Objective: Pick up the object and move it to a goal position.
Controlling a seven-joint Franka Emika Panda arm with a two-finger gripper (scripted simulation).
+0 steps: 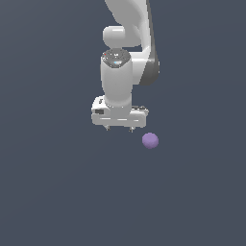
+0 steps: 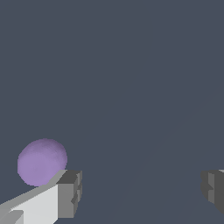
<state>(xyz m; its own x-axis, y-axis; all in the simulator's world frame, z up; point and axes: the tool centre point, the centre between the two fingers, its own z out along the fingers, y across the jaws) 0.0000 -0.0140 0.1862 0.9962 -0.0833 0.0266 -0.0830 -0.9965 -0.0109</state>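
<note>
The object, a small lavender ball (image 1: 150, 140), lies on the dark grey surface. My white gripper (image 1: 119, 129) hangs just to the exterior view's left of it and slightly farther back, its short fingertips pointing down. In the wrist view the ball (image 2: 42, 162) sits outside the fingers, beside one grey fingertip (image 2: 69, 194), and the other fingertip (image 2: 213, 190) is far across the frame. The gripper (image 2: 141, 192) is open with nothing between its fingers. The ball is not touched.
The flat dark grey floor (image 1: 57, 192) fills both views. The white arm (image 1: 129, 43) rises behind the gripper toward the exterior view's top. No goal marker shows.
</note>
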